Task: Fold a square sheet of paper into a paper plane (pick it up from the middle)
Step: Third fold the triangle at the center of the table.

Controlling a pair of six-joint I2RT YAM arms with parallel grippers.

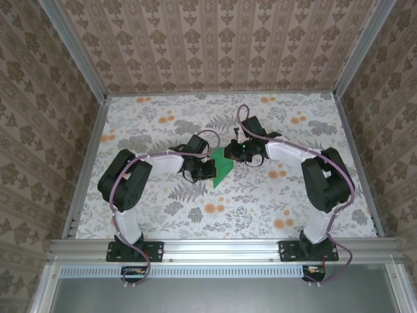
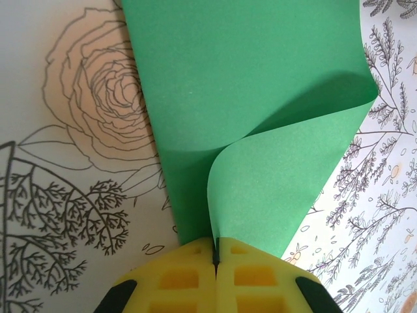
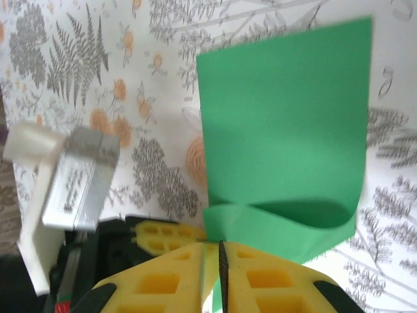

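The square sheet of paper (image 1: 223, 168) is bright green and held by my left gripper at the middle of the table, one half bent over in a loose curl. My left gripper (image 1: 207, 169) is shut on its near edge; in the left wrist view its yellow fingers (image 2: 260, 280) meet on the curled flap of paper (image 2: 260, 98). My right gripper (image 1: 240, 151) is closing above the paper. In the right wrist view the paper (image 3: 287, 117) lies beneath that gripper's nearly closed fingers (image 3: 287, 280). The left gripper's fingers (image 3: 166, 235) sit close beside it. A paper plane is out of view.
The floral tablecloth (image 1: 195, 215) covers the table, with aluminium rails (image 1: 85, 163) along the sides and patterned walls behind. A white and grey block on the left arm (image 3: 71, 176) hangs close to the right gripper.
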